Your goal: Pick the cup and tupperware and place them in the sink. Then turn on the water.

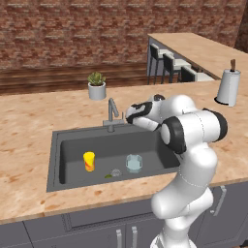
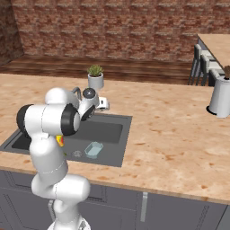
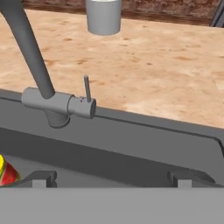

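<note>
Approaching the final step of the task, the gripper (image 3: 111, 178) shows its two dark fingertips standing wide apart at the bottom of the hand view, with nothing between them. Nearest the base, the front wall of the sink (image 1: 54, 160) cuts into the stone-look counter (image 1: 29, 116). On the basin floor the cup (image 1: 89, 161) stands upright toward the left, and the tupperware (image 1: 134, 163) rests near it on the right, the two apart, with the drain (image 1: 115, 172) between them and slightly nearer the front. Both placements therefore appear complete. Behind them, at the basin's back rim, rises the faucet (image 1: 112, 113); in the hand view its spout slants up to the left, and a thin lever (image 3: 87, 89) stands upright on the valve body, just ahead of the hand. No stream falls from the spout, so the water is judged not yet running. What remains is to work the lever; the hand faces it, apart from it and not touching. Farther back on the counter stand a potted plant (image 1: 97, 85) and, well to the right, a paper-towel roll (image 1: 228, 87).
</note>
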